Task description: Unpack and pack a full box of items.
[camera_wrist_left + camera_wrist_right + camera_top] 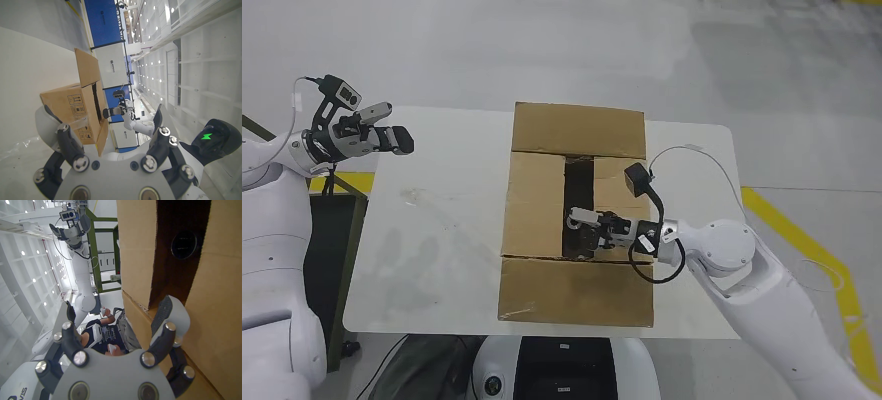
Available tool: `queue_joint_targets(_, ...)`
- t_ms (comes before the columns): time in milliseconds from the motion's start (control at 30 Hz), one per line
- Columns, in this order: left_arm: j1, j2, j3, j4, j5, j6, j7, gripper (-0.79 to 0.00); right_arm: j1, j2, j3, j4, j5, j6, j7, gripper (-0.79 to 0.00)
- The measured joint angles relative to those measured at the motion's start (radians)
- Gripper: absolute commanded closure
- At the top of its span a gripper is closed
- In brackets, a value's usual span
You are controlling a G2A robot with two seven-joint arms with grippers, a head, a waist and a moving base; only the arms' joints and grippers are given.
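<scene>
The box [577, 290] sits mid-counter [442, 250], flaps nearly shut, with a dark slot between the left and right ones. My right tool [582, 228] hangs spread over the slot's near end. I judge the cardboard light and stiff, bending only at its creases, so a flap's free edge along the slot is where to take hold. A dark round item [183, 245] lies inside, and I cannot tell its weight. My left tool [397, 138] is spread too, over the counter's far left corner.

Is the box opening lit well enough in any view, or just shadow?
Top view: the gap between the box flaps is black shadow. Right wrist view: dim, yet a round dark object shows inside. Left wrist view: gap dark too, strong fisheye bend.
</scene>
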State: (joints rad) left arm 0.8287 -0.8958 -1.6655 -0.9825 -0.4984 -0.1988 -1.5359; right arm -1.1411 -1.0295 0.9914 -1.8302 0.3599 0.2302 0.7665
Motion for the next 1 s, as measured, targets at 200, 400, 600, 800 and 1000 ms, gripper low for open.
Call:
queue_joint_targets(200, 0.0, 0.0, 0.0, 0.0, 0.0, 0.0, 0.0, -0.785, -0.002, -0.001, -0.003, -0.002, -0.001, -0.003, 0.0, -0.785)
queue_joint_targets(400, 0.0, 0.0, 0.0, 0.0, 0.0, 0.0, 0.0, -0.785, 0.038, -0.012, -0.06, -0.005, -0.104, 0.026, -0.024, -0.785)
queue_joint_targets(600, 0.0, 0.0, 0.0, 0.0, 0.0, 0.0, 0.0, -0.785, 0.087, -0.04, -0.13, 0.042, -0.086, 0.058, -0.056, -0.785)
queue_joint_targets(800, 0.0, 0.0, 0.0, 0.0, 0.0, 0.0, 0.0, -0.785, 0.114, -0.061, -0.169, 0.094, -0.053, 0.031, -0.049, -0.785)
queue_joint_targets(1000, 0.0, 0.0, 0.0, 0.0, 0.0, 0.0, 0.0, -0.785, 0.137, -0.083, -0.212, 0.133, -0.035, 0.003, -0.049, -0.785)
